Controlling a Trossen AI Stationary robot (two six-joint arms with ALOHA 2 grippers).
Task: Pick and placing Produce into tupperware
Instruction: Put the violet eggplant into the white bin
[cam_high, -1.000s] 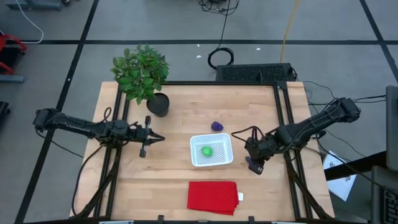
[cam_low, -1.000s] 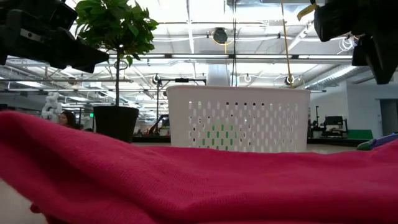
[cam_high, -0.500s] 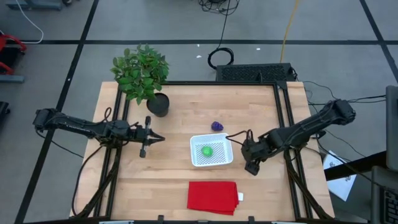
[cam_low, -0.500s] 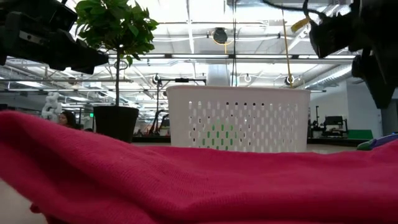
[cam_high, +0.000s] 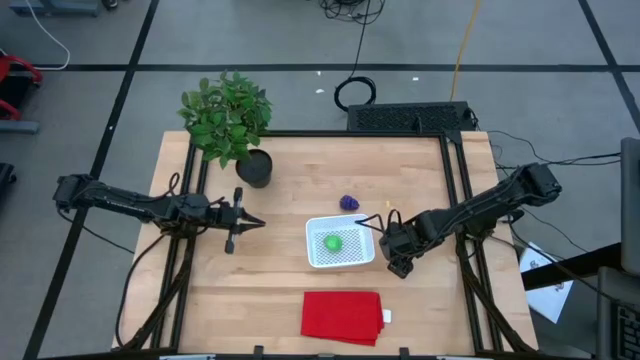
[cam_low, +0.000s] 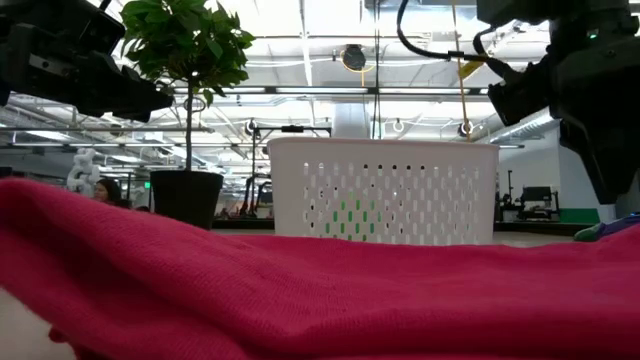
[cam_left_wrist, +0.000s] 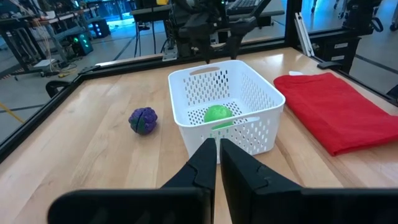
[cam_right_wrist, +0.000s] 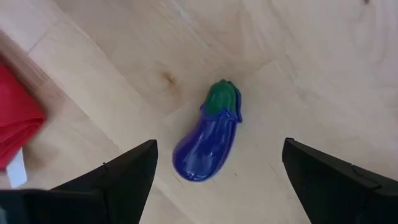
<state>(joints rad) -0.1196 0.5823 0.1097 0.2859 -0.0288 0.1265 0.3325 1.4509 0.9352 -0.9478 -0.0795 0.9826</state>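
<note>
The dark purple elongated produce (cam_right_wrist: 208, 140) lies flat on the bare wood just right of the white tupperware (cam_high: 312, 228). My right gripper (cam_right_wrist: 219, 149) hovers over it, open, with one finger on each side and clear of it. In the high view my right gripper (cam_high: 398, 262) hides this piece. The round green produce (cam_high: 332, 242) rests on the tupperware's floor. The rounded purple produce (cam_high: 349, 203) sits on the table behind the tupperware. My left gripper (cam_high: 255, 222) waits shut, left of the tupperware.
A folded red cloth (cam_high: 342, 315) lies near the front edge, in front of the tupperware. A potted plant (cam_high: 228, 115) stands at the far left corner. Bare wood lies between my left gripper and the tupperware.
My right gripper has moved toward the table's left, closer to the tupperware, and has come down lower over the elongated purple produce, which has stayed on the table.
</note>
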